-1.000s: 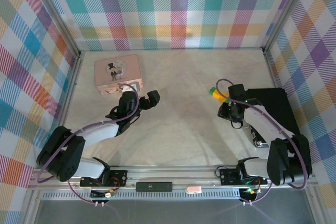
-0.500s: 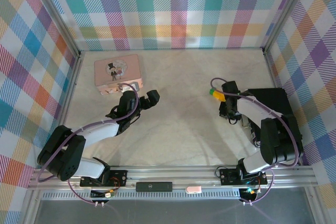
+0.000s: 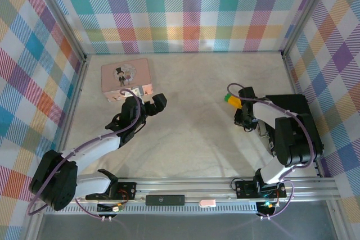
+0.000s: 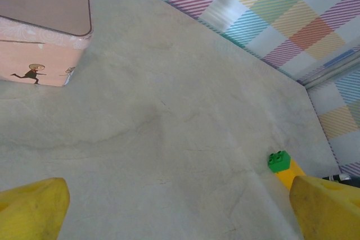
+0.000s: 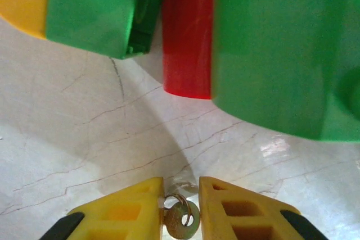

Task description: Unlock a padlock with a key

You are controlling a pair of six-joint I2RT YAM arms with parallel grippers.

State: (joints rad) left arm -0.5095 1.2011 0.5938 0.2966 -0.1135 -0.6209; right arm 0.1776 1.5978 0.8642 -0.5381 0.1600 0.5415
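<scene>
My right gripper [image 5: 181,209] is down on the table, shut on the key [image 5: 181,223], a small brass-coloured key with a wire ring that sits between the yellow fingers. From above, this gripper [image 3: 243,117] is just below a toy block stack [image 3: 231,100]. My left gripper [image 3: 149,101] hangs open with nothing in it, beside the front right corner of the pink box [image 3: 125,75]. A small pale thing [image 3: 147,89] at that corner may be the padlock, too small to tell. In the left wrist view the yellow fingertips [image 4: 34,206] stand wide over bare table.
Green blocks [image 5: 281,49] and a red piece [image 5: 188,37] stand close in front of the right fingers. A black pad [image 3: 292,111] lies at the right wall. The pink box's corner [image 4: 50,32] shows at the upper left, and a green block [image 4: 279,161] far right.
The right jaws have narrowed onto the key and that arm has folded closer in. The left gripper has moved a little up toward the pink box.
</scene>
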